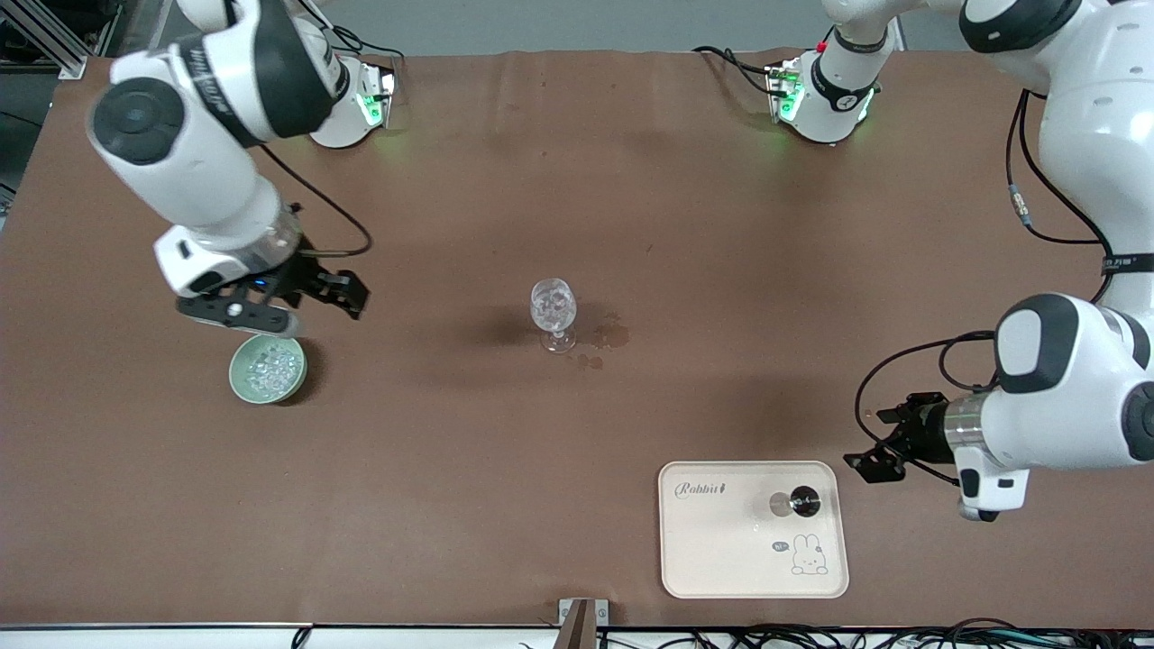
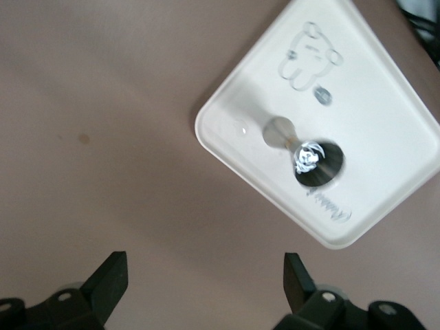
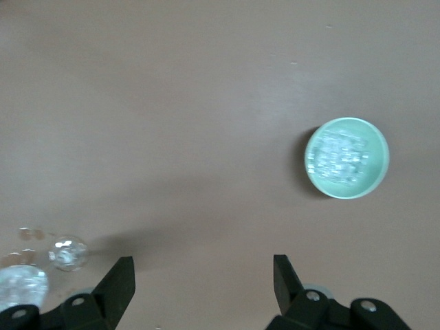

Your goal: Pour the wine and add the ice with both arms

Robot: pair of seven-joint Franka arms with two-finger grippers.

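Nearest the front camera lies the tray [image 1: 712,559]; my left gripper [image 1: 879,442] hangs just beside it, fingers apart, empty. Farther off, the wine glass [image 1: 554,311] stands mid-table. The ice [image 1: 268,367] fills the green bowl [image 1: 242,383], my right gripper [image 1: 297,302] spread open above it.

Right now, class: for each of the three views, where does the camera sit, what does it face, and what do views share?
Front view: high across the table, facing both bases; shows both arms, wine glass, bowl, tray.
Left wrist view: looks down past the open left gripper at the tray.
Right wrist view: looks down past the open right gripper at the bowl of ice and the wine glass.
Each wrist view shares its objects with the front view.
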